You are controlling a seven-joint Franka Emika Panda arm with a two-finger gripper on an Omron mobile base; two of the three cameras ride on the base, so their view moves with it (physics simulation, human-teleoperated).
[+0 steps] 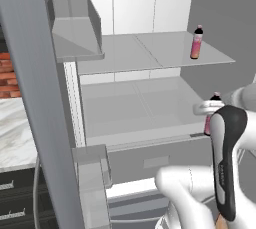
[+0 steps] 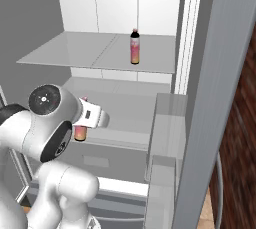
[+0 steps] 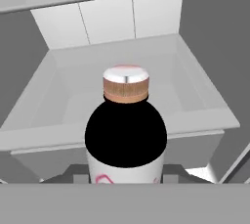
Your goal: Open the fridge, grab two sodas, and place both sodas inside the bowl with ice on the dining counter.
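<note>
The fridge [image 1: 150, 108] stands open, with pale grey shelves inside. One soda [image 1: 197, 43] [image 2: 135, 47], a slim pink bottle with a dark neck, stands upright on the upper shelf at the right. A second soda [image 1: 208, 123] [image 2: 80, 132] [image 3: 126, 135] is at the front edge of the lower shelf, with my gripper [image 3: 126, 175] [image 2: 86, 123] shut on its body. In the hand view its cap and dark shoulder rise between my fingertips [image 3: 78, 173]. The bowl and the dining counter are out of view.
The open left fridge door [image 1: 30, 83] carries door bins [image 1: 75, 28]. The right door [image 2: 220, 83] with its own bins [image 2: 167, 123] stands close by. A marble top over dark drawers [image 1: 15, 138] and a brick wall [image 1: 9, 75] lie to the left. A fridge drawer [image 3: 127, 91] is below.
</note>
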